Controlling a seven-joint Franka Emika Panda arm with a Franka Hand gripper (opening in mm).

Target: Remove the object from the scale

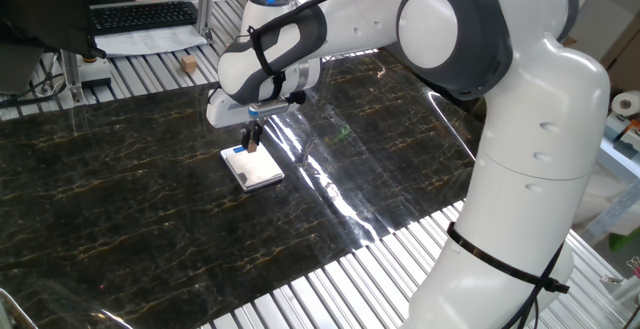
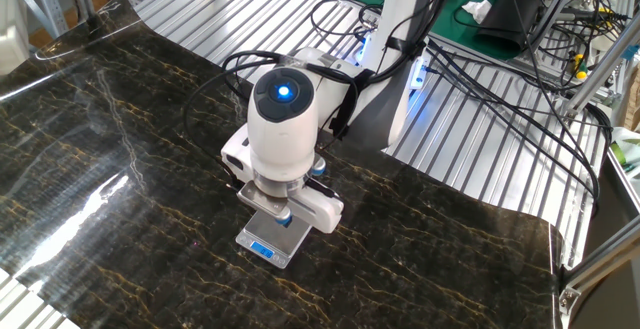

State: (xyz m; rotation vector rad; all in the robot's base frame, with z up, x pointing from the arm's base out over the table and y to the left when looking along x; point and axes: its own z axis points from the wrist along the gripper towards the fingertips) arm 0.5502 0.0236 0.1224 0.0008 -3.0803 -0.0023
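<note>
I'm hovering my gripper (image 1: 252, 139) just above the pocket scale (image 1: 254, 168), fingers pinching sth small, prob another wooden cube, tho can't confirm; scale lying directly below.

Dark marbled worktop (image 1: 120, 189) lies bare on all sides of the scale (image 1: 254, 168); open approach from the near edge and from either flank. Directly above the scale, the end effector (image 1: 252, 139) and the arm's wrist (image 2: 282, 119) fill the space, hiding most of the plate in the other fixed view. A small cube (image 1: 188, 65) sits well apart on the ribbed metal beyond the far edge, near a keyboard (image 1: 140, 15). Behind the arm, looping black cables (image 2: 470, 89) crowd the ribbed surface. The robot's body (image 1: 520, 169) blocks one side of the worktop.
</note>
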